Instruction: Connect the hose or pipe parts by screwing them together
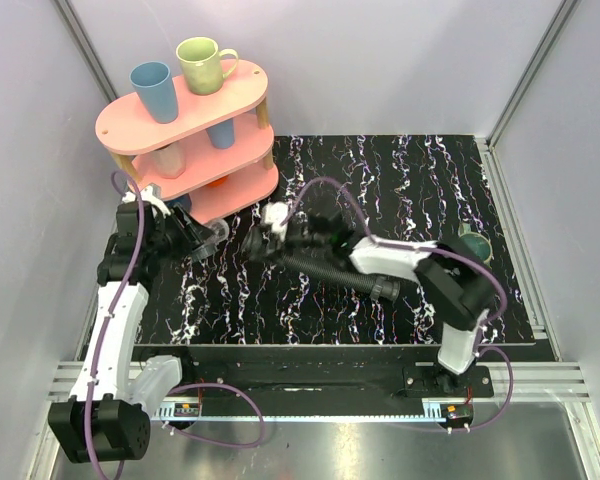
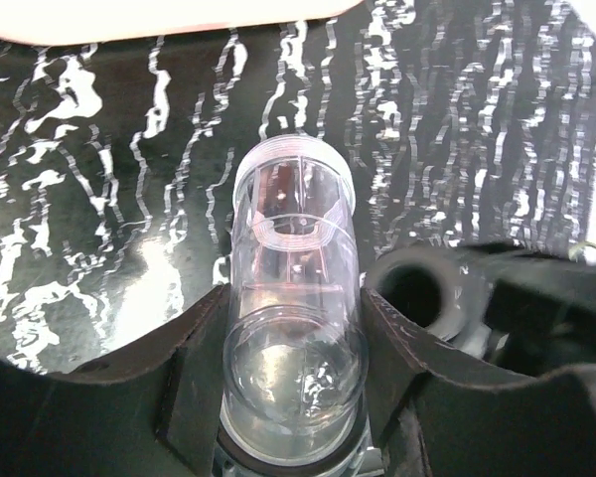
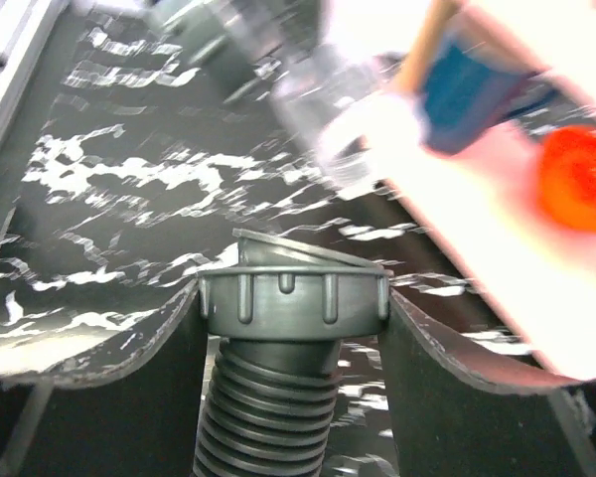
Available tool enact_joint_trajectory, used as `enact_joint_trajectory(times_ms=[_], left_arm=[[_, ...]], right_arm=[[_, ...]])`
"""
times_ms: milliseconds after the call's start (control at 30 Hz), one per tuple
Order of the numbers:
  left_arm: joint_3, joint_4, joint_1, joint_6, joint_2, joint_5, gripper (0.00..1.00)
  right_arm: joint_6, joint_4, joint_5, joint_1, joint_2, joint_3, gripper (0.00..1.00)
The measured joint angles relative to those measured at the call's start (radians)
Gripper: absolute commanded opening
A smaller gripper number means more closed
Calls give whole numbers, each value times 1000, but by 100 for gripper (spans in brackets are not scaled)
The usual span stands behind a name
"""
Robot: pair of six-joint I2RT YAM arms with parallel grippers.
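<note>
My left gripper [image 1: 202,238] is shut on the translucent tubular fitting [image 1: 218,232], in front of the pink shelf. In the left wrist view the fitting [image 2: 296,219] lies lengthwise between the fingers [image 2: 194,348], its threaded end pointing away. The black ribbed hose [image 1: 330,270] lies across the mat, one collar [image 1: 385,290] resting at the right. My right gripper [image 1: 267,240] holds the hose's other end; the right wrist view shows both fingers pressed against that ribbed collar [image 3: 290,298]. The collar's open mouth [image 2: 417,293] sits just right of the fitting, apart from it.
A pink three-tier shelf [image 1: 190,130] stands at the back left, with a blue mug [image 1: 153,90] and a green mug [image 1: 202,63] on top. A dark round object [image 1: 475,243] sits at the mat's right edge. Grey walls enclose the black marbled mat [image 1: 400,180].
</note>
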Motion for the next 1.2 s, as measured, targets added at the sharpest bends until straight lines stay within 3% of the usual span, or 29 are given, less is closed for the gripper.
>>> enact_joint_trajectory(times_ms=[300, 433, 667, 800, 967, 1200], left_arm=[[117, -8, -9, -34, -25, 154, 0], [149, 2, -16, -51, -35, 200, 0], [149, 0, -31, -76, -28, 230, 0], [149, 2, -39, -75, -27, 258, 0], [149, 13, -100, -41, -26, 298, 0], [149, 29, -174, 38, -36, 378, 0]], right_arm=[[134, 82, -90, -293, -230, 0, 50], [268, 172, -90, -290, -241, -7, 50], [649, 517, -42, -282, -236, -108, 48], [695, 591, -41, -282, -236, -155, 47], [587, 464, -127, -286, -283, -189, 47], [274, 59, -240, -286, -475, -186, 47]])
